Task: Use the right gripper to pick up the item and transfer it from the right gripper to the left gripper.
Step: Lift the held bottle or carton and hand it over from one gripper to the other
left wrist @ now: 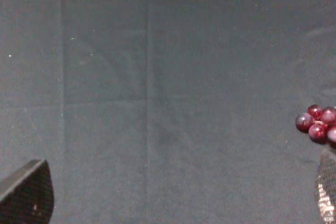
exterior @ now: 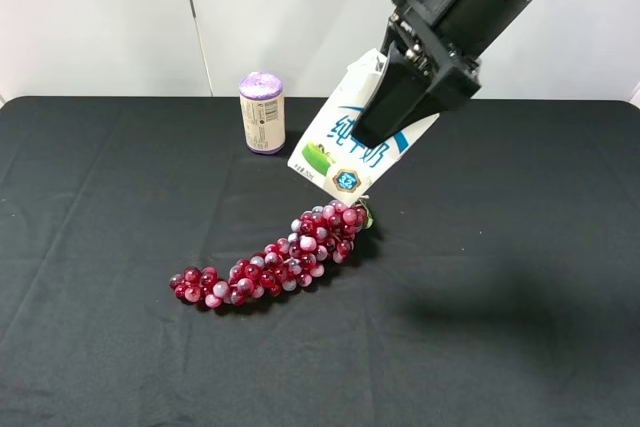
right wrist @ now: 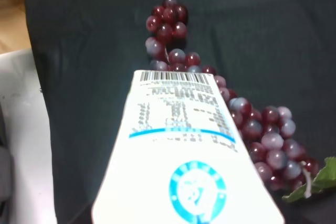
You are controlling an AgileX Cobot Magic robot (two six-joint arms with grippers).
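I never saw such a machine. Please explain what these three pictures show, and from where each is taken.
This is a robot with two arms, each ending in a two-fingered tool. One picture comes from a camera mounted high over the black table; the other two come from cameras on the wrists. On the table are a red grape bunch and an upright purple-topped can. The right tool is shut on a white drink carton, holding it tilted above the grapes. The left tool is open and empty; only its fingertips show.
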